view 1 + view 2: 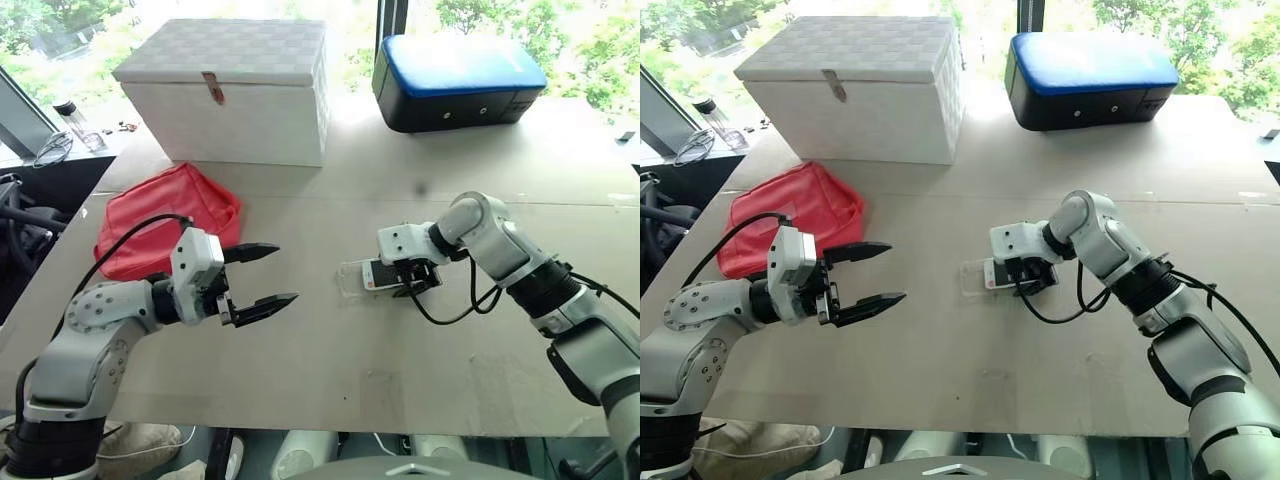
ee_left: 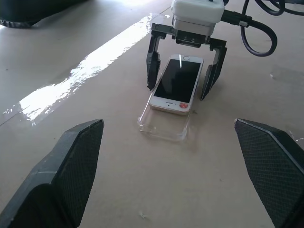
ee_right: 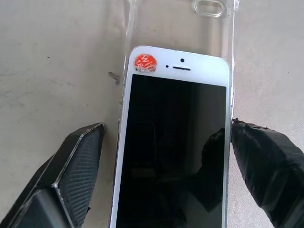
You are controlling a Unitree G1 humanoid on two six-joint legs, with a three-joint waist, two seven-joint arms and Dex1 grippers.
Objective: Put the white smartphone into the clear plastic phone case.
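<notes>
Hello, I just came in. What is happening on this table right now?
A two-armed robot is fitting a white smartphone into a clear plastic phone case on the table. The phone lies partly in the case, not pushed fully in; part of the case is uncovered. The right gripper stands over the phone, jaws open on either side of it. The left gripper hovers open nearby, holding nothing.

Bright window backlight; glare streak on table [image 2: 95,66].
</notes>
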